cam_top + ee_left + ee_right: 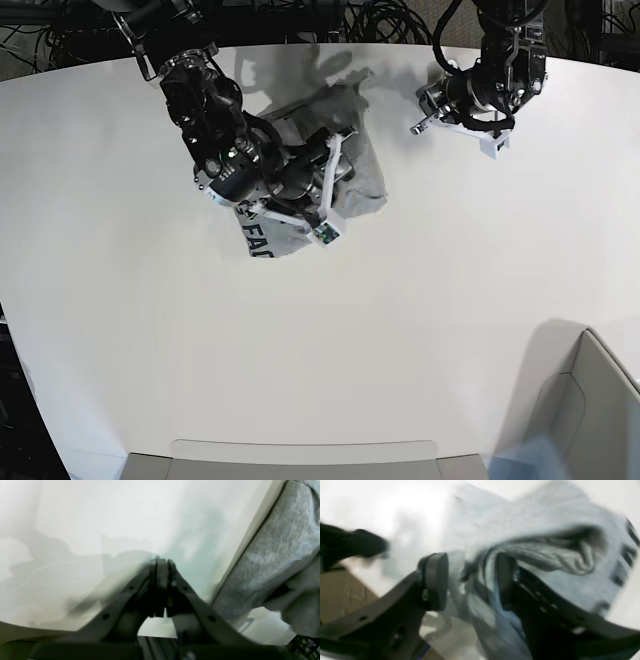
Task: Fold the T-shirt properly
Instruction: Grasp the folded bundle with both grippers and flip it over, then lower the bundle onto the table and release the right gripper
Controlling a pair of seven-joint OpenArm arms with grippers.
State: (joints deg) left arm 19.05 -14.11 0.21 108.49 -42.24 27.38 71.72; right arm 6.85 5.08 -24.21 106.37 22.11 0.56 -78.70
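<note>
The heather-grey T-shirt lies bunched on the white table, with black lettering showing at its front-left edge. My right gripper is over the shirt with its jaws apart. In the blurred right wrist view a fold of the shirt runs between the two pads, and the gripper reads as open. My left gripper is shut and empty above bare table, to the right of the shirt. In the left wrist view its fingertips are pressed together and the shirt lies at the right edge.
A grey bin stands at the front right corner. A grey tray edge runs along the table's front. Cables hang behind the back edge. A brown surface shows beyond the table in the right wrist view.
</note>
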